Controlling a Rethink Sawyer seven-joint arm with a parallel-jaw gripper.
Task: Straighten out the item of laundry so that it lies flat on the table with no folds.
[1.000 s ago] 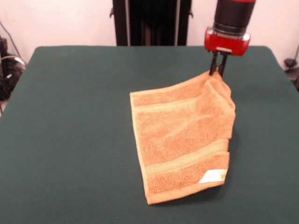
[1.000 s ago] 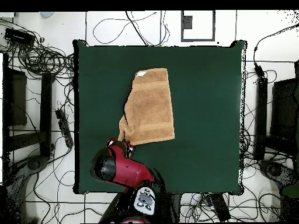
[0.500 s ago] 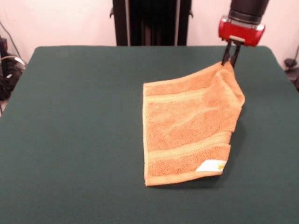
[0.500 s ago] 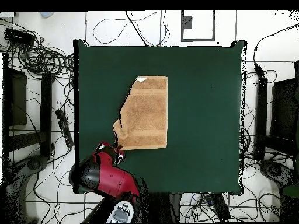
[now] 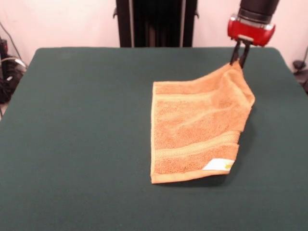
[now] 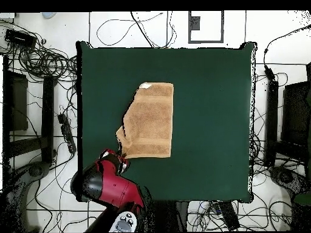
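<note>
End effector (image 5: 238,59) pinches one corner of the orange towel (image 5: 195,130), lifted off the green desk (image 5: 82,125) so the folded edge can open out

in your front view the towel (image 5: 195,132) lies on the table (image 5: 77,144), right of the middle and nearer the right edge than the left. its far right corner is lifted off the table, up at the gripper (image 5: 239,58), near the table's far right corner. the tag (image 5: 219,165) sits at the towel's near right corner.
</note>
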